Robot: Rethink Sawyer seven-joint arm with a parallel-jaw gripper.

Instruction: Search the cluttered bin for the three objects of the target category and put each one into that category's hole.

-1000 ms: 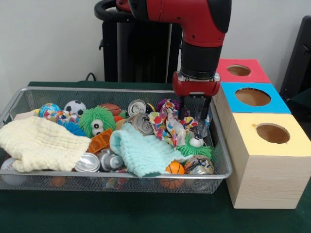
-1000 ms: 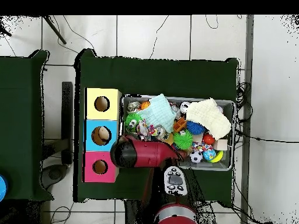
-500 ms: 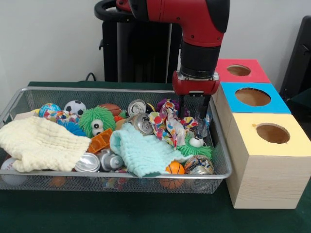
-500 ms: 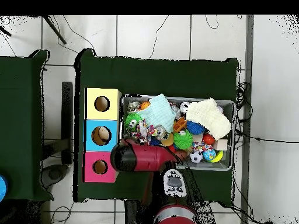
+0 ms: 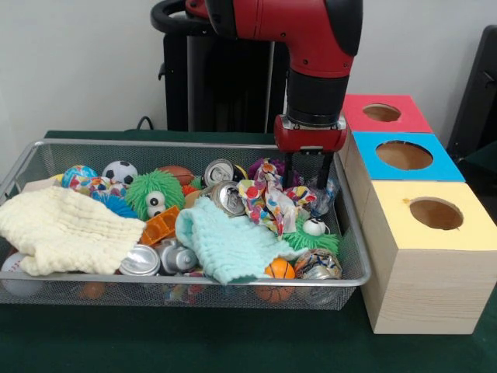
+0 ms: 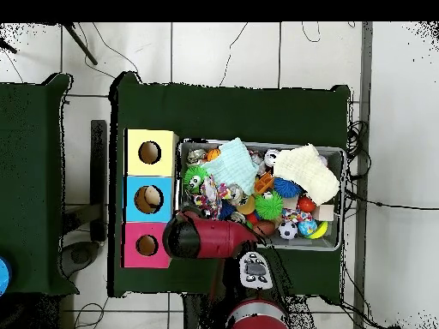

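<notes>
The wire mesh bin point(image 5: 155, 144) is full of toys, cloths and cans; it also shows in the overhead view point(image 6: 343, 199). Silvery cans show in the front view: one upright at the back middle point(image 5: 220, 171), one tilted just in front of it point(image 5: 229, 198), and two at the front rim point(image 5: 141, 260) point(image 5: 180, 256). A dented can point(image 5: 317, 266) lies in the front right corner. My gripper point(image 5: 305, 175) hangs open and empty over the bin's right back part, above a patterned cloth point(image 5: 268, 200). In the overhead view the arm point(image 6: 206, 236) hides it.
Three boxes with round holes stand right of the bin: red point(image 5: 388, 113), blue point(image 5: 404, 155), yellow point(image 5: 435, 214). A cream cloth point(image 5: 66, 229), a light blue cloth point(image 5: 225, 241), fuzzy green toys point(image 5: 154, 194) and balls point(image 5: 119, 172) fill the bin.
My gripper has sunk a little and drawn back toward the bin's rear right edge. It stays open and empty. The clear plastic by the gripper has shifted a little; the rest of the bin's contents have not moved.
</notes>
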